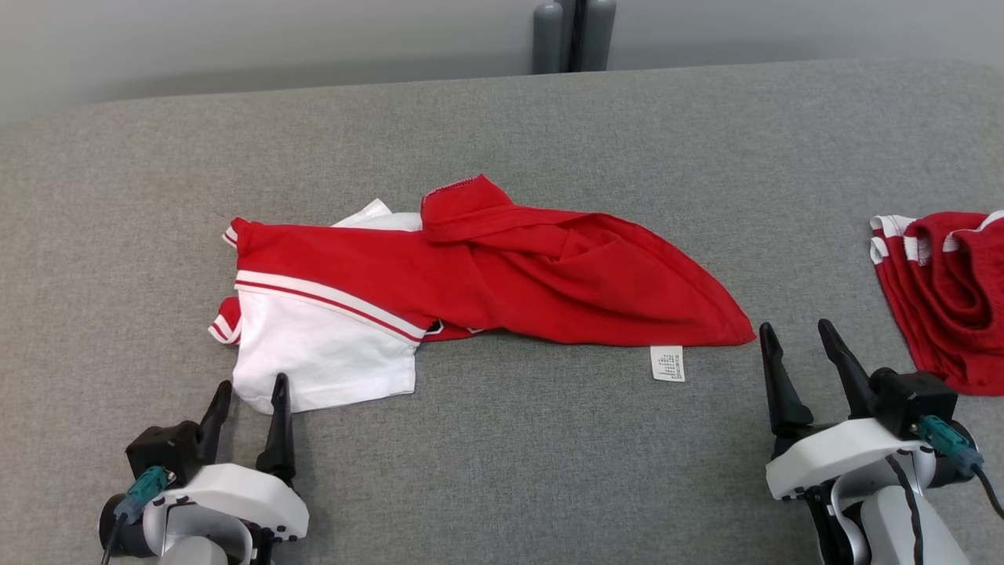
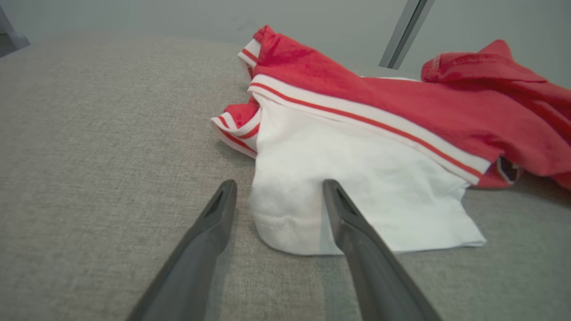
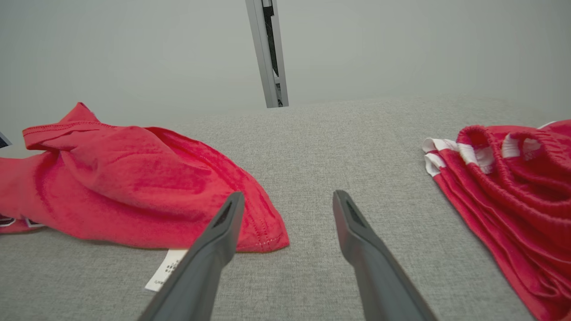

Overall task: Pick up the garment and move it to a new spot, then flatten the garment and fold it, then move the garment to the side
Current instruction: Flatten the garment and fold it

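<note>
On the grey cloth-covered table (image 1: 502, 471), the left gripper (image 1: 252, 382) stands in the foreground with jaws wide apart and empty, its fingertips at the white lower corner of the red-and-white shirt (image 1: 502, 275). The right gripper (image 1: 794, 324), also open and holding nothing, sits just beside the shirt's red right tip, near the white care label (image 1: 667, 363). The shirt lies crumpled across mid-table. To the right are bunched red shorts (image 1: 949, 298) with white stripes. Beyond the far edge stand two grey posts (image 1: 574, 35).

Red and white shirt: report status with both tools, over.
Left tool open at white hem; right tool open near red corner. Crumpled red-and-white fabric shirt lies unheld. Red white-striped garment far right, apart.
</note>
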`<state>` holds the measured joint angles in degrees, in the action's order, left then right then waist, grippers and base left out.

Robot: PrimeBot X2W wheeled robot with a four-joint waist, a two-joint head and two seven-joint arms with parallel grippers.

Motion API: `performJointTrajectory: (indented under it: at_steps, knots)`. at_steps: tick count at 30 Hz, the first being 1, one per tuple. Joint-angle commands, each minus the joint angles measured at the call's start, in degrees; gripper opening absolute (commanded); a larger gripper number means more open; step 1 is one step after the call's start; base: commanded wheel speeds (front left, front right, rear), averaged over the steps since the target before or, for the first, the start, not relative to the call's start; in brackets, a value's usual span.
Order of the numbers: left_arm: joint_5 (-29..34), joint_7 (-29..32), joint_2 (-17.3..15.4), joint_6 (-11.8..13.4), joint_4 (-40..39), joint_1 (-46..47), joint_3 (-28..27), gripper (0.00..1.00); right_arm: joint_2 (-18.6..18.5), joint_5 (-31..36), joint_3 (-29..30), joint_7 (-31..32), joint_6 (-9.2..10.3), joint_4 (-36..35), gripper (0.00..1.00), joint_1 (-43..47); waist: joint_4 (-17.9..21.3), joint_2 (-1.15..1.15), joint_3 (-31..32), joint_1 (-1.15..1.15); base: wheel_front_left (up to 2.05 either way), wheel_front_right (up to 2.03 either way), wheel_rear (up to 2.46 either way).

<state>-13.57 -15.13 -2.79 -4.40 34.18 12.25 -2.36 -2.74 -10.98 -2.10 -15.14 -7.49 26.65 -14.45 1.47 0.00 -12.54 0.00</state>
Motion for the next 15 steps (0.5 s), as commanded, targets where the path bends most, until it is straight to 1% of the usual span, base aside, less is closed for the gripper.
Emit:
performJointTrajectory:
  at_steps: [1, 3, 7, 9, 12, 15]
  knots:
    - [0.32, 0.0, -0.24, -0.57, 0.18, 0.96, -0.41, 1.0, -0.36, -0.02, 0.11, 0.02, 0.0, -0.27, 1.0, -0.54, 0.2, 0.0, -0.52, 0.0, 0.0, 0.0, 0.0]
    - [-0.34, 0.0, -0.27, -1.33, 0.3, 1.58, -0.91, 1.0, -0.35, -0.16, 0.11, 0.02, 0.0, -0.25, 1.0, -0.86, 0.28, 0.0, -1.02, 0.0, 0.0, 0.0, 0.0]
    - [-1.93, 0.0, -0.24, -2.52, -0.38, 0.75, 0.15, 1.0, -0.35, -0.61, 0.03, 0.02, 0.0, -0.12, 1.0, -1.15, 0.13, 0.0, -1.34, 0.0, 0.0, 0.0, 0.0]
    - [-3.08, 0.0, -0.26, -2.69, -0.77, -0.15, 1.06, 0.86, -0.35, -0.84, 0.02, 0.02, 0.0, 0.04, 1.0, -1.05, -0.21, 0.0, -1.23, 0.0, 0.0, 0.0, 0.0]
    - [-4.22, 0.0, -0.26, -3.04, -1.28, -0.93, 2.77, 0.74, -0.35, -1.3, -0.14, 0.02, 0.0, 0.28, 1.0, -0.86, -0.84, 0.0, -0.94, 0.0, 0.0, 0.0, 0.0]
    - [-4.83, 0.0, -0.24, -3.12, -2.08, -2.02, 4.0, 0.7, -0.36, -1.71, -0.33, 0.02, 0.0, 0.5, 1.0, -0.96, -1.44, 0.0, -0.6, 0.0, 0.0, 0.0, 0.0]
